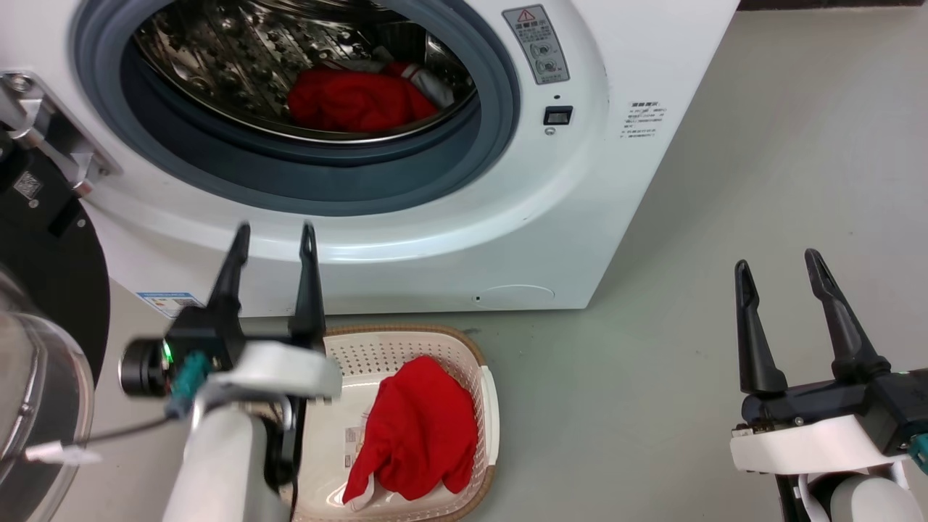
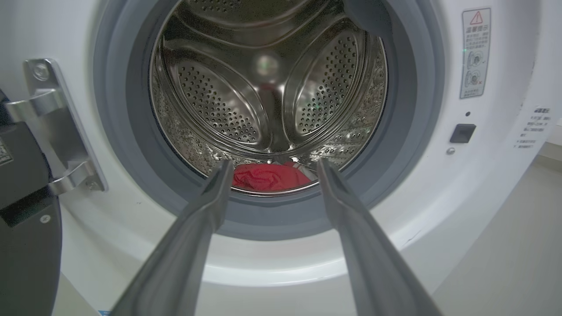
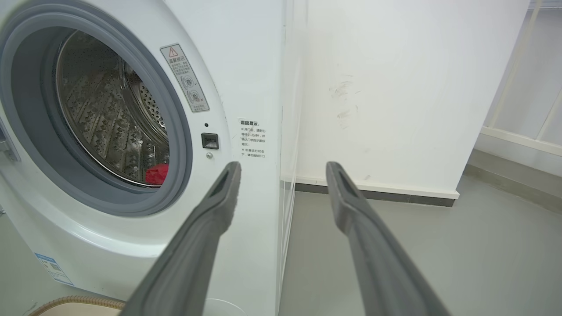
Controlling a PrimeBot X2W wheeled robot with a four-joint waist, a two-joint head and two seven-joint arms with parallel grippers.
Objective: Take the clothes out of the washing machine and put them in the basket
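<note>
The white washing machine (image 1: 551, 217) stands with its porthole open. Red clothes (image 1: 355, 100) with a bit of white trim lie at the bottom of the steel drum (image 2: 268, 101), also seen as red clothes (image 2: 268, 176) and red clothes (image 3: 157, 174). One red garment (image 1: 420, 435) lies in the cream basket (image 1: 406, 348) on the floor before the machine. My left gripper (image 1: 275, 238) is open, above the basket's left side, fingers pointing at the porthole's lower rim; left gripper (image 2: 272, 164). My right gripper (image 1: 776, 262) is open over bare floor to the right; right gripper (image 3: 283, 166).
The black-rimmed glass door (image 1: 43, 348) hangs open at the left, on its metal hinge (image 2: 57, 127). Grey floor (image 1: 725, 217) stretches to the right of the machine, with a white wall (image 3: 395, 87) beside it.
</note>
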